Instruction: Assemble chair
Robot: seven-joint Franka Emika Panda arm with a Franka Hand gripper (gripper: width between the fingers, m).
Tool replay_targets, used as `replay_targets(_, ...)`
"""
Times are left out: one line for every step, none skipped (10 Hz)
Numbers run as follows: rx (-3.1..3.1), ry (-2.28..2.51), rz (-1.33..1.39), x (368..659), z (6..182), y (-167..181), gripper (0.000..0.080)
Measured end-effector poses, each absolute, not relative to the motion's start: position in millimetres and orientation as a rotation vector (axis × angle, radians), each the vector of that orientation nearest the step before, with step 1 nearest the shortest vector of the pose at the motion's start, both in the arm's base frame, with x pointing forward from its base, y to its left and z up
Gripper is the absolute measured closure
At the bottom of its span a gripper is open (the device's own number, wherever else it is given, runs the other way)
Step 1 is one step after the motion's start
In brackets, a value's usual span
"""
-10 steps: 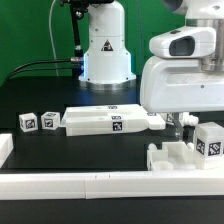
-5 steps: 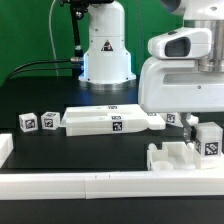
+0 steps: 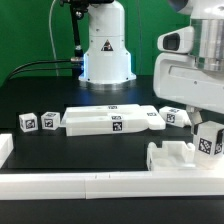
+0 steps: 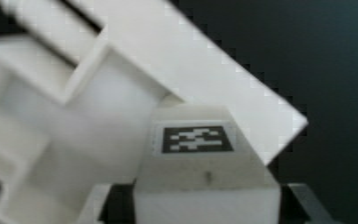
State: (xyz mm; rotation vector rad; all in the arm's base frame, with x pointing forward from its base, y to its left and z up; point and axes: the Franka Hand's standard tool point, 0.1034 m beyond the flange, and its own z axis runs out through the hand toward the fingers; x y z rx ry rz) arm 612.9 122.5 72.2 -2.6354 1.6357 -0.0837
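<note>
Your end effector (image 4: 197,203) is clamped on a tagged block (image 3: 207,140) of the chair. In the wrist view the block fills the gap between the two dark fingers (image 4: 304,200), with its square tag facing the camera. In the exterior view the block stands to the exterior view's right of the long slab (image 3: 108,121) and nearer the camera than the slab. It seems to rest on a white piece below it, though from this angle you cannot be sure.

Just beside the held block, on the side toward the slab, a notched piece (image 3: 172,157) sits on the counter in front of the slab's right end, with its notch facing up. The wrist view shows pale slanted surfaces under the block, too blurred to name.

The long slab lies flat across the middle of the counter, with tags on the face toward the camera. A small tagged piece (image 3: 172,117) lies at its right end; you cannot tell whether the two touch. Off the slab's left end, a tagged cube (image 3: 48,121) stands just beside it, and a second tagged cube (image 3: 28,122) stands next to that one, farther from the slab.

In front of the slab, nearest the camera, runs the long white border rail (image 3: 90,186). Behind the slab stands the arm's white base (image 3: 105,50).
</note>
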Motion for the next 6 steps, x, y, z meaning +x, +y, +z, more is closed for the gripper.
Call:
replay_targets(-2.479, 1.823, -0.047, 613.5, 72.3, 118.9, 0.0514)
replay_targets(-2.397, 1.902, -0.017, 613.6, 72.1, 114.6, 0.0514)
replay_targets(-2.327, 1.984, -0.007, 613.5, 71.1, 112.9, 0.0514)
replay_targets(-2.317, 1.996, -0.005, 613.1, 70.7, 114.0, 0.0514)
replay_targets(-2.327, 1.984, -0.007, 613.3, 70.8, 113.6, 0.0514)
replay_targets(-2.418, 1.883, -0.019, 613.1, 70.7, 113.4, 0.0346)
